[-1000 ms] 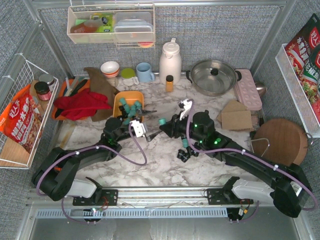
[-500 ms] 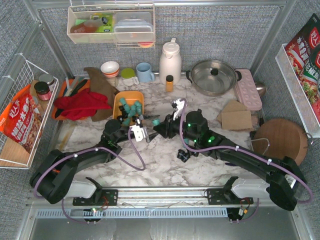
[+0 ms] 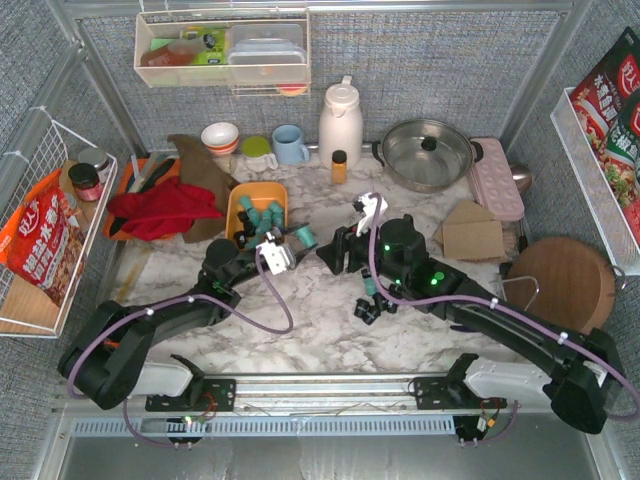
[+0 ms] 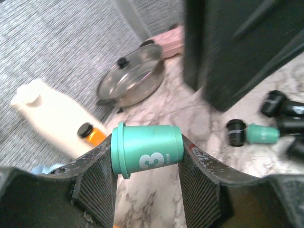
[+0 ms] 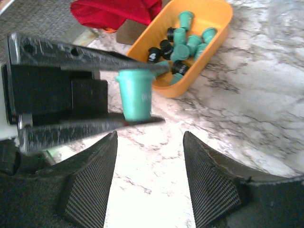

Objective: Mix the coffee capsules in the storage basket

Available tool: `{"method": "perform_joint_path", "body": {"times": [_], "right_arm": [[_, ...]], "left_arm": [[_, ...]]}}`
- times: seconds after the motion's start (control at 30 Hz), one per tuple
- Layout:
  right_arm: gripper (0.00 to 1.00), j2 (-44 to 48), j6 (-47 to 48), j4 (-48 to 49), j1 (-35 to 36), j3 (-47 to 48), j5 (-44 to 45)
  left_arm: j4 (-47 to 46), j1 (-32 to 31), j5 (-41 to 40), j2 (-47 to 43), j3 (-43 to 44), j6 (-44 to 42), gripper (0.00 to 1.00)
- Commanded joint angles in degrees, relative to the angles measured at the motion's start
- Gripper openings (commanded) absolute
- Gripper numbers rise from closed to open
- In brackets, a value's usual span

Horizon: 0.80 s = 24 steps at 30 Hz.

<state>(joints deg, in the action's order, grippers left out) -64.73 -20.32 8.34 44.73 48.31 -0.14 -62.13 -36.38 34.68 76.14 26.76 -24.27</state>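
Observation:
My left gripper is shut on a teal coffee capsule, held sideways above the table just right of the orange storage basket. In the left wrist view the capsule sits end to end between the ribbed fingers. My right gripper is open and empty, facing the held capsule from the right, a little apart. The basket holds several teal and black capsules. A few more capsules lie on the marble by the right arm; they also show in the left wrist view.
A red cloth lies left of the basket. Along the back stand a bowl, a blue mug, a white thermos, a small orange bottle and a lidded pot. A round wooden board is at the right.
The teal capsule was at the right gripper's tip a second ago. Now the left gripper is shut on it, and the right gripper has drawn back slightly to the right, open.

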Motion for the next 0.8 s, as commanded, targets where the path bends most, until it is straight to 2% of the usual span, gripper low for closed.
{"method": "perform_joint_path", "body": {"times": [0.0,0.27,0.43,0.57,0.67,0.77], "right_arm": [[0.63,3.1,3.7,-7.4,0.1,1.1,6.8],[0.64,7.5,6.4,-15.2,0.0,0.7,15.4],[0.65,6.8,6.9,-18.0,0.0,0.0,18.3],[0.65,5.0,7.4,-19.6,-0.1,-0.4,19.6],[0.66,2.8,7.5,-20.4,-0.2,-0.4,19.9],[0.66,0.1,7.5,-22.3,-0.1,0.0,20.1]], "left_arm": [[-2.5,3.2,-7.5,1.2,0.8,4.5,0.48],[5.2,16.4,-16.6,10.7,7.9,10.5,0.49],[5.9,21.5,-16.0,15.4,9.7,14.2,0.52],[8.5,22.4,-16.3,17.9,11.6,17.1,0.72],[10.5,23.4,-16.0,19.7,13.2,19.3,0.97],[10.5,24.2,-16.0,20.4,13.7,21.2,0.99]]}}
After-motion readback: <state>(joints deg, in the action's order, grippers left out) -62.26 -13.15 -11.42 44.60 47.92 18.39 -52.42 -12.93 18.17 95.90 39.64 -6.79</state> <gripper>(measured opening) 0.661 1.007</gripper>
